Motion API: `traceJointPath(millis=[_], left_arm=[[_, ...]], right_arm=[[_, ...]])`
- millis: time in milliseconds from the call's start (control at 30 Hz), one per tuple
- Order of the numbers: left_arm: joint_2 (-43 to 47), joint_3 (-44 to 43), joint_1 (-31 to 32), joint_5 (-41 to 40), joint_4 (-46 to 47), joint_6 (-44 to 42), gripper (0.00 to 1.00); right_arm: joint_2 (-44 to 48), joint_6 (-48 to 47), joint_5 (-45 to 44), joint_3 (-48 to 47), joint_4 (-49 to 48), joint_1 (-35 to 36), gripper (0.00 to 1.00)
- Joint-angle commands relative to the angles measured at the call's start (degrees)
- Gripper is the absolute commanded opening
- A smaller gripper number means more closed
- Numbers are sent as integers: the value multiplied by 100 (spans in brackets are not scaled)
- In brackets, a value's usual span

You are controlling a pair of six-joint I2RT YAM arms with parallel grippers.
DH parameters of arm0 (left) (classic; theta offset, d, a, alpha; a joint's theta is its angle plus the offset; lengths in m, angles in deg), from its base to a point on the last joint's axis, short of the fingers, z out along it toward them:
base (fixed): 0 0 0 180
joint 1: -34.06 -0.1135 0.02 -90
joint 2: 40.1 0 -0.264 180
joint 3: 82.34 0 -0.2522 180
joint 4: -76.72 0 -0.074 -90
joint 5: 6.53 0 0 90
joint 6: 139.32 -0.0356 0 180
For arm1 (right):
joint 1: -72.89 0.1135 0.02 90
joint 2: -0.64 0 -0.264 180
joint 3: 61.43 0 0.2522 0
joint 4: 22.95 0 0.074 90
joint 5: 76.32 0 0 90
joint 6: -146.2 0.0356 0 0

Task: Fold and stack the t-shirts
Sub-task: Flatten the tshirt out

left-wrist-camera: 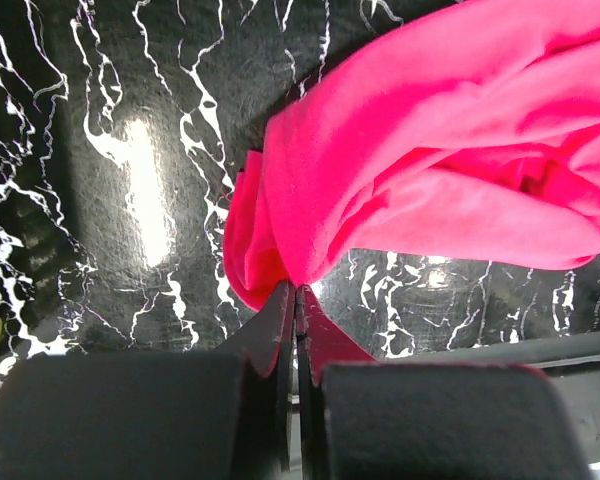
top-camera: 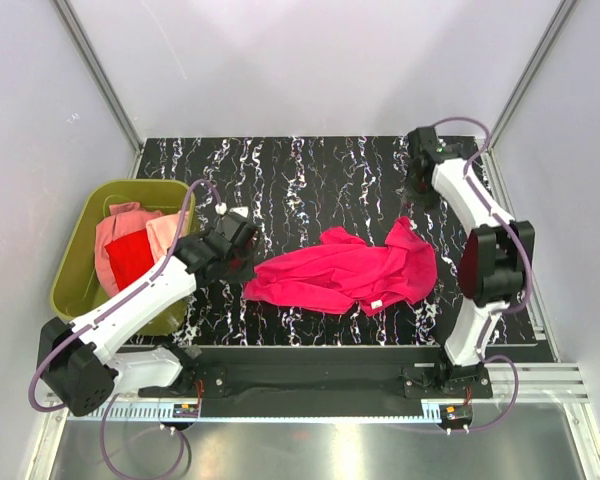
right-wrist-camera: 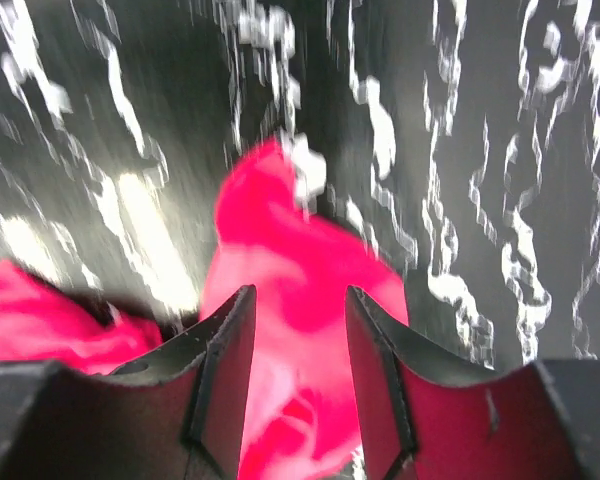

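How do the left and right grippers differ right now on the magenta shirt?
The left gripper is shut, pinching an edge of the magenta shirt; the right gripper is open, its fingers apart with cloth showing between them. The left is at the shirt's end nearer the green tub; the right is at the opposite end. Both are at the same shirt.

No readable text, labels, brands, numbers or signs in view.

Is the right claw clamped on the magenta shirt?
No, the right claw stands open, with the magenta shirt showing through the gap.
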Motion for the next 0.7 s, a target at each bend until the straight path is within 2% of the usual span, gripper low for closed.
traceJointPath(millis=[0, 67, 233, 400, 667], left_arm=[[102, 50, 6, 160, 435, 50, 0], [84, 33, 15, 178, 479, 15, 0], [93, 33, 15, 257, 523, -21, 0], [216, 68, 15, 240, 532, -30, 0], [251, 112, 15, 275, 567, -30, 0]], right_arm=[[863, 71, -270, 716, 52, 668, 48], [1030, -272, -340, 1251, -412, 1038, 48], [532, -1169, -727, 1439, -546, 1707, 47], [12, -1757, -1104, 1658, -669, 1814, 45], [-120, -2339, -1254, 1852, -1135, 1937, 46]])
